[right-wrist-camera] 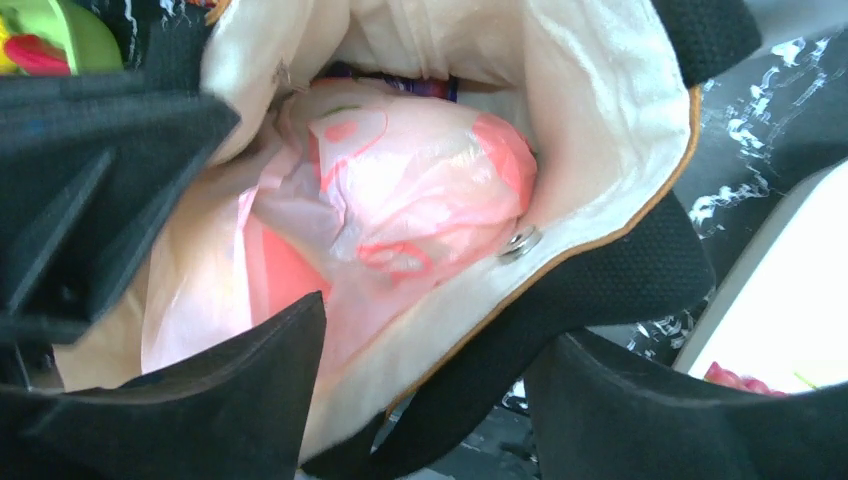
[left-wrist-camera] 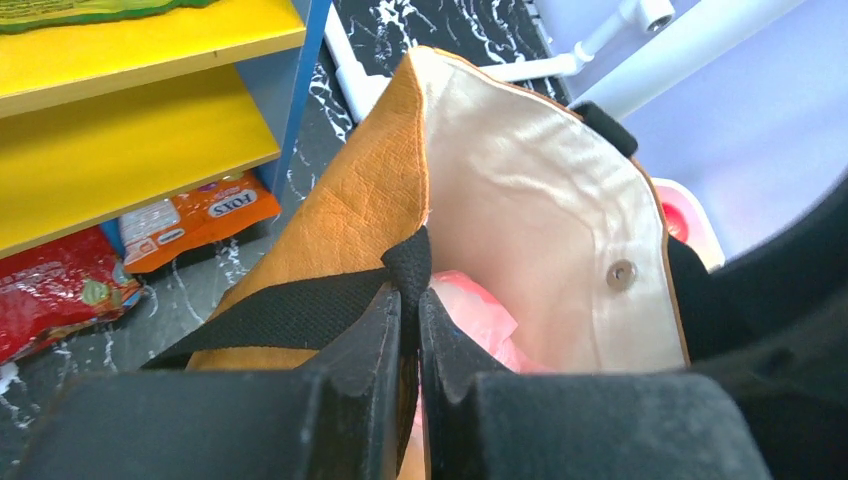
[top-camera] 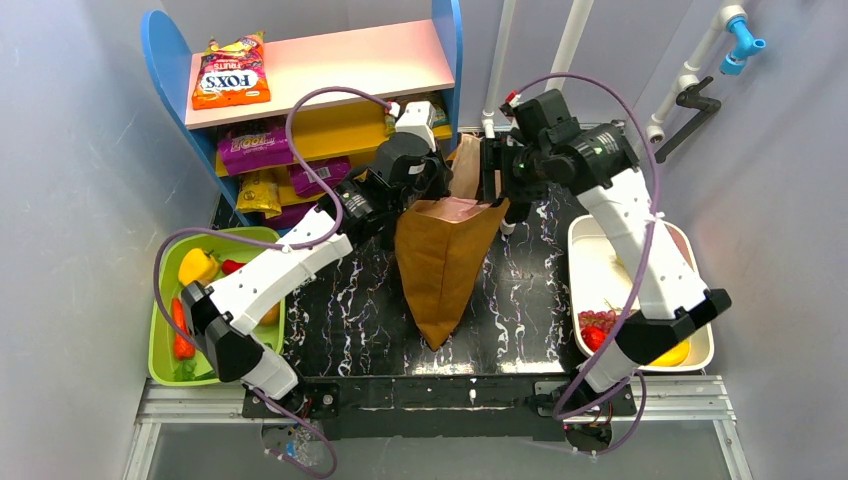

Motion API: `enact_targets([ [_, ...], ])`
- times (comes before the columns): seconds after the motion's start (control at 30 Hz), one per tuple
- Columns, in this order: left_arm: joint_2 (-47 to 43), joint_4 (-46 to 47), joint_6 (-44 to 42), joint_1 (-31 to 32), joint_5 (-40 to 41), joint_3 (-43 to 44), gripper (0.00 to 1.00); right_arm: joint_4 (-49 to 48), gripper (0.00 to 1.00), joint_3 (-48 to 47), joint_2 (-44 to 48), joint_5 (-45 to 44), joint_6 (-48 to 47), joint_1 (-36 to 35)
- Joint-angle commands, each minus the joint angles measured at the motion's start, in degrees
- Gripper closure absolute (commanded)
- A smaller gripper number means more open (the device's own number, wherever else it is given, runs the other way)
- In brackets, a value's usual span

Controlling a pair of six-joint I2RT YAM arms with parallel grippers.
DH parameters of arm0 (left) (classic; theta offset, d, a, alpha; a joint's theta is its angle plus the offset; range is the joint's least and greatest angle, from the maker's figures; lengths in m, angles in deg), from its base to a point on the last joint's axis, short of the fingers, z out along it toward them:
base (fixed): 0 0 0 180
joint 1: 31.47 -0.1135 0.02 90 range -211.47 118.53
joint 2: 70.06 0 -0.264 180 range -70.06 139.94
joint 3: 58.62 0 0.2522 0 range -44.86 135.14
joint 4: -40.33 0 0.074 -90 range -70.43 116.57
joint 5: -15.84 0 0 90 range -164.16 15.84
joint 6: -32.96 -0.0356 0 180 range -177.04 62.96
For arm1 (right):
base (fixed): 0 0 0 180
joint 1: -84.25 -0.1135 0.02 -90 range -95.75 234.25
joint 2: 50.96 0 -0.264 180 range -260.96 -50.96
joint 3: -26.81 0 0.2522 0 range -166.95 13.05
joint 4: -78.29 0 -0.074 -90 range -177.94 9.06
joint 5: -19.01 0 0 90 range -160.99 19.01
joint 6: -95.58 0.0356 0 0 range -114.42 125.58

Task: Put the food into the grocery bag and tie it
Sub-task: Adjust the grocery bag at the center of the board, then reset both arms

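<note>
Left wrist view: left tool (left-wrist-camera: 410,305) pinches the black strap (left-wrist-camera: 290,315) of the brown bag (top-camera: 440,260). Right tool (right-wrist-camera: 435,340) is spread astride its rim. Inside lies the pink grocery bag (right-wrist-camera: 400,190), with a purple packet (right-wrist-camera: 395,84) beyond.

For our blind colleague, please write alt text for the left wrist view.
The left gripper is shut on the black woven strap of a stiff brown cloth bag, with a crinkly pink plastic bag inside its cream lining. Yellow shelves stand at the left.
</note>
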Motion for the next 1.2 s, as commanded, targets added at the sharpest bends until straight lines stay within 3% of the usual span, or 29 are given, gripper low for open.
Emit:
enact_targets([
  [0.0,1.5,7.4,4.1,-0.1,1.1,1.0,1.00,3.6,0.22,-0.5,7.2,-4.5,-2.4,0.2],
  [0.37,4.0,8.9,9.0,0.0,11.4,5.2,1.00,1.1,0.17,10.2,22.5,-9.3,1.2,0.2],
  [0.6,4.5,13.0,11.3,0.9,16.1,3.8,1.00,-7.2,0.17,23.2,29.6,1.8,3.0,0.2],
  [0.77,4.5,15.1,10.6,1.7,11.9,2.0,1.00,-9.2,0.17,27.2,30.9,6.6,3.5,0.2],
  [0.8,4.4,15.1,10.4,1.7,11.1,1.9,0.94,-9.4,0.17,27.9,31.2,7.1,3.8,0.2],
  [0.93,4.8,14.3,6.7,1.7,8.7,3.5,0.45,-11.4,0.17,30.4,32.3,10.2,5.0,0.2],
  [1.17,4.8,6.1,-0.7,1.8,5.6,10.8,0.19,-11.1,0.17,29.1,33.3,14.4,4.2,0.2],
])
